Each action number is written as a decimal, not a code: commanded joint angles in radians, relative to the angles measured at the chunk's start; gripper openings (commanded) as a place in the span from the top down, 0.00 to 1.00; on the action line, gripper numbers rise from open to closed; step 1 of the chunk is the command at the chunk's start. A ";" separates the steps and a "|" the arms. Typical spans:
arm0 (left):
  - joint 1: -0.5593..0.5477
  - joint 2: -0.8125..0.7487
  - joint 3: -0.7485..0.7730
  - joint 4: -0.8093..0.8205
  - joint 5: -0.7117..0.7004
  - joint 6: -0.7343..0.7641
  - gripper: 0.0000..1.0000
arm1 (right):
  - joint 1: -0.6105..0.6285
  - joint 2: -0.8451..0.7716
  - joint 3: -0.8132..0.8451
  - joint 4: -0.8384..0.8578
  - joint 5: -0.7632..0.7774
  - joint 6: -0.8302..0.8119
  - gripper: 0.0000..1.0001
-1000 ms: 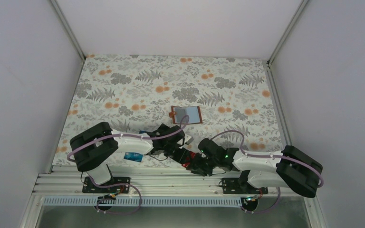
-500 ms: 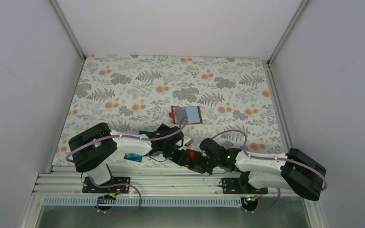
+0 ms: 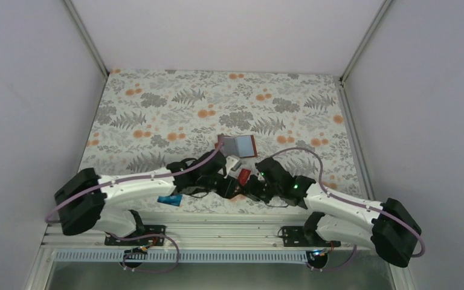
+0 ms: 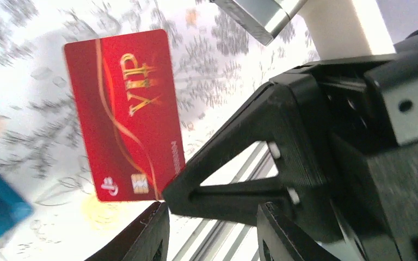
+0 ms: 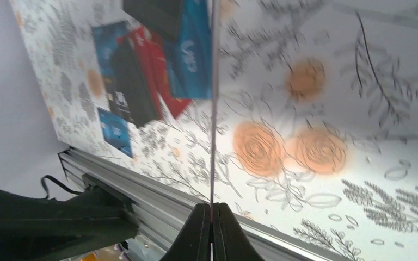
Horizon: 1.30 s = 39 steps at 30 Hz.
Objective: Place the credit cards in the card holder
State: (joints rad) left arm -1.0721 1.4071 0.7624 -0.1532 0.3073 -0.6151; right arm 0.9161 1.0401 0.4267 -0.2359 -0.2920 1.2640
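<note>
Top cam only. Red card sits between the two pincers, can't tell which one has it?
Observer: The right one. In the right wrist view the right pincer is shut on the red card, seen edge-on.
Operator: Where on the card?
Observer: Left wrist view shows it is pinched at one corner, on the end away from the gold VIP lettering.
Operator: Left pincer doing anything?
Observer: The left pincer is open with nothing between its fingers.
</note>
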 commanded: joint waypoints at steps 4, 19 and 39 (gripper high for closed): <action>0.144 -0.129 0.106 -0.185 -0.055 0.090 0.57 | -0.189 0.017 0.157 -0.103 -0.092 -0.371 0.96; 0.504 -0.087 0.222 -0.049 0.372 0.200 0.60 | -0.522 0.141 0.356 0.107 -0.599 -0.701 0.96; 0.608 -0.108 0.333 0.014 0.670 0.289 0.64 | -0.538 0.121 0.488 0.133 -0.888 -0.821 0.96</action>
State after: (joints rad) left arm -0.4671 1.3163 1.0649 -0.1684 0.8921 -0.3695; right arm 0.3843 1.1881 0.8711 -0.1108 -1.0954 0.4969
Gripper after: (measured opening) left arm 0.372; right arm 0.044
